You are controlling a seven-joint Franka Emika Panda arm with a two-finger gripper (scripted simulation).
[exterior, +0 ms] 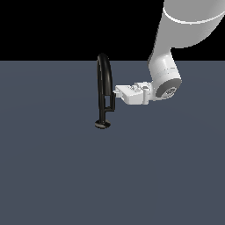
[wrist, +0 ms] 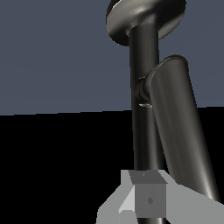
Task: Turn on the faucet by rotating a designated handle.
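The faucet [exterior: 103, 74] is a tall glossy black tube arching over at the top, standing on a small round disc base [exterior: 103, 125]. The handle [exterior: 112, 100], a short black vertical bar, hangs beside the stem on the exterior view's right. My gripper [exterior: 116, 92] reaches in level from that side, its tips against the handle's upper end. The fingers look pressed together with nothing between them. In the wrist view the stem [wrist: 142, 127] and the handle [wrist: 181, 131] fill the frame just beyond my gripper [wrist: 146, 199].
A flat dark grey-blue floor [exterior: 52, 167] stretches all around the faucet. My white arm [exterior: 165, 74] comes down from the upper part of the exterior view's right.
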